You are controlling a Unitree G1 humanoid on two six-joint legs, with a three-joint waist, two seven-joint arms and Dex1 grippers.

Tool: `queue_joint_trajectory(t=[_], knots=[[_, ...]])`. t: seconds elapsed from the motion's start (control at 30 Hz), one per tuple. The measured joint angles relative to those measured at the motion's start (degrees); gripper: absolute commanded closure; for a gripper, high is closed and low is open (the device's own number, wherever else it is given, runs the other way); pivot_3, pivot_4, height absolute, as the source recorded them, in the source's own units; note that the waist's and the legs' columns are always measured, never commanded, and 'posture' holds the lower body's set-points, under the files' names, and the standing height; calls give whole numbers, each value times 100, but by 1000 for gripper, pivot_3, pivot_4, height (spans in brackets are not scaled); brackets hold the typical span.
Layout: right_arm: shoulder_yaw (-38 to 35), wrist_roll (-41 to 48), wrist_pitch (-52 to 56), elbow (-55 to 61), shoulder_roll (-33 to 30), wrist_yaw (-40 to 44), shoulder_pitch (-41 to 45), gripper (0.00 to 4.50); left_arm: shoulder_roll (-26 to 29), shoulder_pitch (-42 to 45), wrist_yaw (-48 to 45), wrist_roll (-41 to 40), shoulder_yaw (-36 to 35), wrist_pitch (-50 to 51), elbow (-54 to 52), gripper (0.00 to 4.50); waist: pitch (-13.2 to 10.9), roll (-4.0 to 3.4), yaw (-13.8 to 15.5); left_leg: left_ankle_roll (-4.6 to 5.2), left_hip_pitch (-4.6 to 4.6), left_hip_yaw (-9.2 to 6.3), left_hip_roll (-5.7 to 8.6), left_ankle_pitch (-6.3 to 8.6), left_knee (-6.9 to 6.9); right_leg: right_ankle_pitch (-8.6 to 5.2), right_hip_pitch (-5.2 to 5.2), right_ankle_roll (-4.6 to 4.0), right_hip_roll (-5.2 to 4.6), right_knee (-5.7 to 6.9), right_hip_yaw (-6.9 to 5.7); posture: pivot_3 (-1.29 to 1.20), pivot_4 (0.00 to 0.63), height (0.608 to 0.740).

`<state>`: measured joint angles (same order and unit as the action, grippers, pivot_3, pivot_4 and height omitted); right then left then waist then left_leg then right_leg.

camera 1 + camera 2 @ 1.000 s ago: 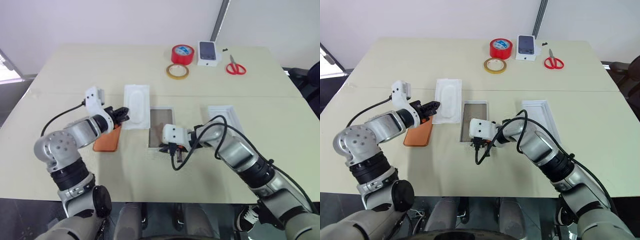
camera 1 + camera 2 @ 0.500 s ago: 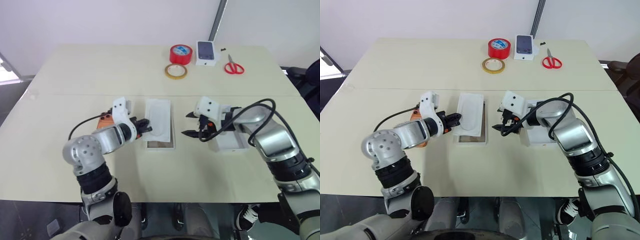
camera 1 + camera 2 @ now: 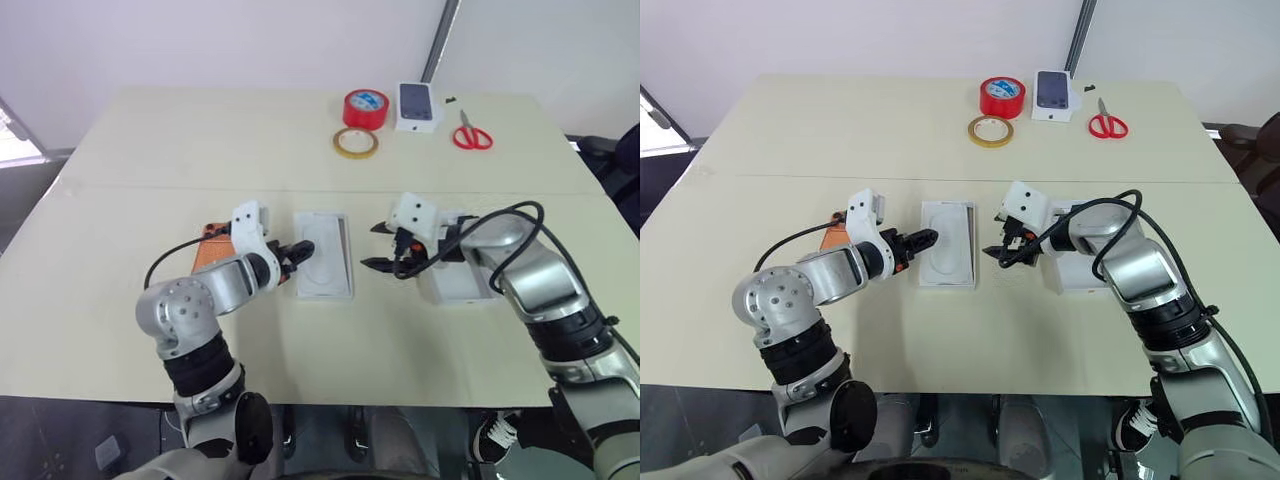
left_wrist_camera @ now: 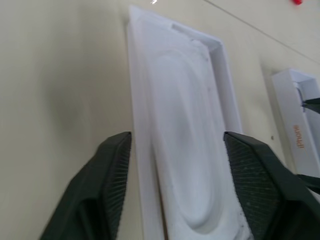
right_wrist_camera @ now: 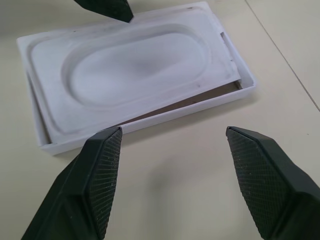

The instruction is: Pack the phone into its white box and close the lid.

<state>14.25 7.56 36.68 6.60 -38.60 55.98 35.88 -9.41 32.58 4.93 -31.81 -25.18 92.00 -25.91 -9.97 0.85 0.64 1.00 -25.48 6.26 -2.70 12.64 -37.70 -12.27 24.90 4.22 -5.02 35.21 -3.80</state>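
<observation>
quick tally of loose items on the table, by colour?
White: 4 — insert, white box, lid, carton
Red: 2 — tape roll, scissors
Orange: 1 — phone
Yellow: 1 — tape ring
Total: 8

The white box point(image 3: 325, 270) lies flat at the frame's centre, a thin white insert point(image 5: 135, 67) with an oblong recess resting slightly askew in it. The orange phone point(image 3: 208, 250) lies left of centre, largely hidden. The lid point(image 3: 458, 283), white and shallow, lies right of centre, partly covered.
</observation>
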Motion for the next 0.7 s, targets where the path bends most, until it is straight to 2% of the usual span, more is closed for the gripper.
queue_joint_trajectory(t=[0.17, 0.23, 0.33, 0.4, 0.5, 0.7], knots=[[8, 0, 176, -77, 326, -242, 225, 4417, 195, 211, -273, -38, -108, 0, -196, 1546, 0, 0, -12, 0, 1, 0, 0, 0, 1, 0, 1, 0, 2, 1, 0, 0, 150, 740], [24, -1, 298, -74, 507, -369, 310, 4472, 425, 205, -431, -76, -127, -2, -248, 1546, 0, 0, -17, 0, 1, 0, -1, 0, 3, 0, 1, 0, 2, 2, 0, 0, 150, 740], [186, -24, 526, -83, 922, -645, 401, 4472, 1256, 5, -794, -117, -13, -172, -356, 1546, 0, -1, -74, -1, 1, 1, -5, -1, 5, 1, 7, 1, 4, 11, 0, 0, 150, 740], [313, -103, 687, -142, 1257, -910, 491, 4472, 2209, -474, -1203, -96, 454, -639, -473, 1546, 1, -3, -156, -5, 5, 4, -8, -2, 15, 1, 14, 0, -1, 22, 2, 0, 150, 740], [375, -234, 912, -490, 1726, -1336, 709, 4472, 3180, -1246, -1917, 23, 887, -1609, -523, 1546, 1, -3, -162, -25, 2, 9, -6, -14, 30, 2, 29, -3, -9, 25, 4, 0, 150, 740], [437, -547, 953, -1643, 2642, -2199, 1172, 4472, 3980, -2555, -3573, -76, 695, -3703, -586, 1546, 3, -2, -172, -52, -5, 12, -4, -9, 52, 5, 46, -12, -38, 13, 4, 0, 150, 740]])
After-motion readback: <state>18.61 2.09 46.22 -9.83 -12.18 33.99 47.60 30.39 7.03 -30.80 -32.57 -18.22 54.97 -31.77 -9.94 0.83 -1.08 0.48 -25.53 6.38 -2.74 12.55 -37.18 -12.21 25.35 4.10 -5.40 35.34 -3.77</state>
